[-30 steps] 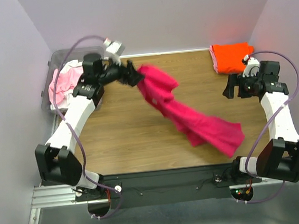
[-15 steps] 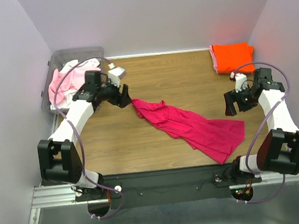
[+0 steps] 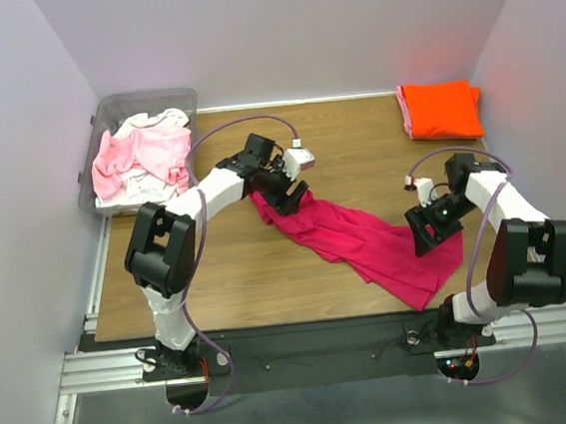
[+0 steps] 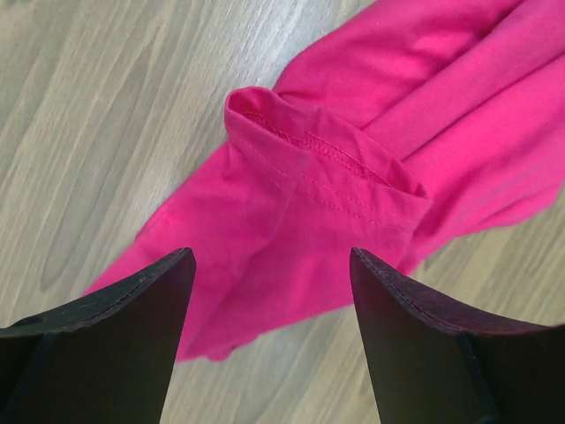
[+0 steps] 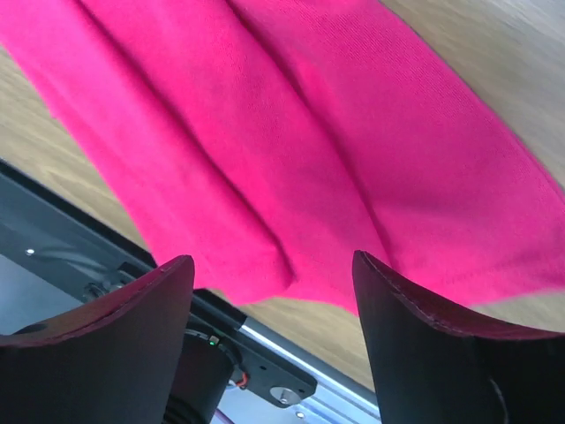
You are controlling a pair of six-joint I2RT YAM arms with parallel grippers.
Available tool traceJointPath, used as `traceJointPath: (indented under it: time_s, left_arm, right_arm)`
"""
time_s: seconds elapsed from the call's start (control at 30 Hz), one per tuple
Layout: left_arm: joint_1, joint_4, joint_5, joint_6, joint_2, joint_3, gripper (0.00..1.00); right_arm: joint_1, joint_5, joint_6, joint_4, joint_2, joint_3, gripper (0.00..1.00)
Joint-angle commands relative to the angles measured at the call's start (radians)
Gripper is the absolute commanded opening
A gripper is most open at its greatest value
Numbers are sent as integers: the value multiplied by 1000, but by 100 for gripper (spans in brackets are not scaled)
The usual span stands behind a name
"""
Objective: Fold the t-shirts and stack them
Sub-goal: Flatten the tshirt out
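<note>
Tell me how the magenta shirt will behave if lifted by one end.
Likely floppy: the magenta shirt lies in soft folds and ridges on the table. Probably light: the thin fabric shows a stitched hem curled up on itself. If pushed, it would likely bunch and drag rather than slide flat.

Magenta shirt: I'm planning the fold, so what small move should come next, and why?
Probably lower the left hand and pinch the stitched hem beneath it. The magenta shirt lies bunched on the table; the right hand hovers open over its other end too, so nothing yet grips it for spreading.
</note>
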Motion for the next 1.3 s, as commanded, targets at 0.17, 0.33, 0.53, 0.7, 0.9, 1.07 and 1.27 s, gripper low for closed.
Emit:
traceJointPath:
  time_s: [0.17, 0.33, 0.53, 0.7, 0.9, 1.07, 1.27]
  left_arm:
    - [-6, 28, -52, 16, 102, 102, 37]
    - [63, 43, -17, -25, 82, 107, 0]
    - [210, 51, 21, -80, 45, 153, 0]
    - [288, 31, 66, -74, 7, 176, 0]
    - [295, 12, 76, -73, -22, 180, 0]
    - [298, 23, 50, -89, -15, 174, 0]
    - [298, 25, 61, -109, 19, 185, 0]
  right_arm:
    - [95, 189, 95, 216, 169, -38, 41]
    - [95, 220, 145, 272, 246, 71, 8]
    - [95, 207, 179, 268, 331, 330, 0]
    - [95, 237, 161, 252, 332, 420, 1]
    - [95, 155, 103, 165, 251, 388, 46]
    - [95, 50, 8, 30, 119, 295, 49]
    - [228, 68, -8, -44, 22, 143, 36]
